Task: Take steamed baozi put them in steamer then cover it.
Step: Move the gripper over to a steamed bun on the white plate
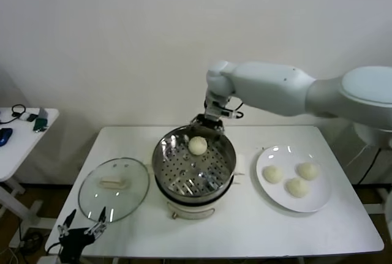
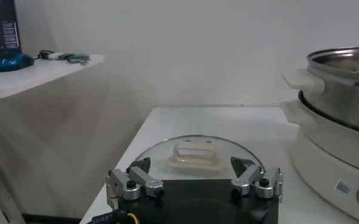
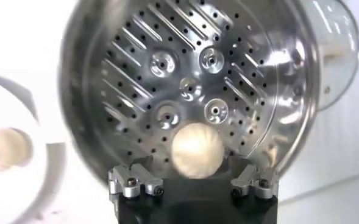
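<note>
One baozi (image 1: 197,145) sits on the perforated tray inside the steamer (image 1: 193,175), at the far side of the pot, right under the right gripper (image 1: 208,122). In the right wrist view that bun (image 3: 196,150) lies between the two fingertips (image 3: 135,181) but free of them; gaps show on both sides. Right gripper jaws spread wide, holding nothing, hovering over the steamer's far rim.

Three more baozi (image 1: 296,187) on the white plate (image 1: 267,191), on the table (image 1: 245,227) to the robot's right of the steamer, near it but not touching.

The cover (image 1: 113,188) lies flat on the table to the left of the steamer, handle up, just beside the pot's base. Left gripper (image 1: 82,224) is parked low at the near table edge, just in front of the cover, jaws spread, nothing between them. The left wrist view shows the cover's handle (image 2: 191,153) straight ahead between the open fingers (image 2: 134,182).

A small sticker (image 2: 344,188) on the steamer's cream base, print too small to read. Side table (image 1: 24,135) off to the left with a blue item (image 1: 5,136) and cables on it.
</note>
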Available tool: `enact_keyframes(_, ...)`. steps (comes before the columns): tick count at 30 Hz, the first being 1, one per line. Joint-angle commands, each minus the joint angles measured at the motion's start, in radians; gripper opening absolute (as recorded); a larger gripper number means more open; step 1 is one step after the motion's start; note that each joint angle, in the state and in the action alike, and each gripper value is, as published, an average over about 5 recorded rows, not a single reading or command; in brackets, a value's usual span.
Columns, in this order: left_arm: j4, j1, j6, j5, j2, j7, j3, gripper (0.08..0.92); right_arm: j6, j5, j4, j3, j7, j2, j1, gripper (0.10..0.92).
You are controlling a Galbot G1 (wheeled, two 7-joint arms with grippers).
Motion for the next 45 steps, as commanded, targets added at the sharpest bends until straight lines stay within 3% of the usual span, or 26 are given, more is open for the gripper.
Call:
enact_keyframes(1,-0.004,-0.001,0.003,0.004,0.004,0.002,0.005,0.823,-0.375,0.416,0.164,-0.311,-0.031,-0.314,0.292,0.823)
enact_keyframes(9,-0.006,-0.018,0.012,0.003,0.006,0.004,0.005,0.823,-0.676,0.311,0.35,-0.433,0.131,-0.549,0.225,0.823)
enact_keyframes(15,-0.005,-0.022,0.014,0.004,-0.003,0.004,0.004,0.823,-0.747,0.227,0.312,-0.296,0.219,-0.601,0.007,0.823)
enact_keyframes(30,-0.015,0.002,-0.002,0.006,-0.028,-0.002,-0.01,0.823,-0.728,0.118,0.043,0.067,0.258,-0.438,-0.427,0.823)
enact_keyframes(45,-0.025,0.03,-0.016,0.004,-0.034,-0.007,-0.019,0.823,-0.718,0.077,-0.113,0.14,0.255,-0.321,-0.519,0.801)
